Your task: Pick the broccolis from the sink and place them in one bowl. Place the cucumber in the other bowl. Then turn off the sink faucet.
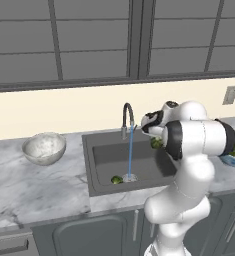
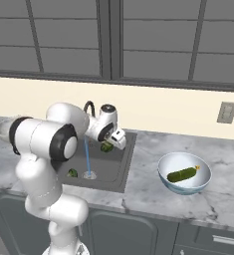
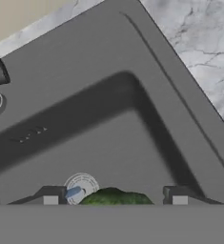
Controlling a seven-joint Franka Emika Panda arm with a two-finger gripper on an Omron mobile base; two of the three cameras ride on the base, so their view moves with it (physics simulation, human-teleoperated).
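Green lumpy item: broccoli (image 3: 114,198) between the claw (image 3: 114,199) tips, bottom centre of hand view; claw looks clenched on it, held above the sink (image 1: 105,155), mid-frame in both base views.
Second broccoli: (image 1: 116,179) on sink floor, beside drain, lower centre of left base view.
Handling (judged): light, stiff stem, crumbly head; grip at stem, moderate squeeze; wet, so may slip.
Cucumber: (image 2: 182,175) already in blue-rim bowl (image 2: 166,164), right of right base view.
Speckled bowl: (image 1: 44,148) on bench, left; holds nothing visible.
Faucet: (image 1: 127,119) running.
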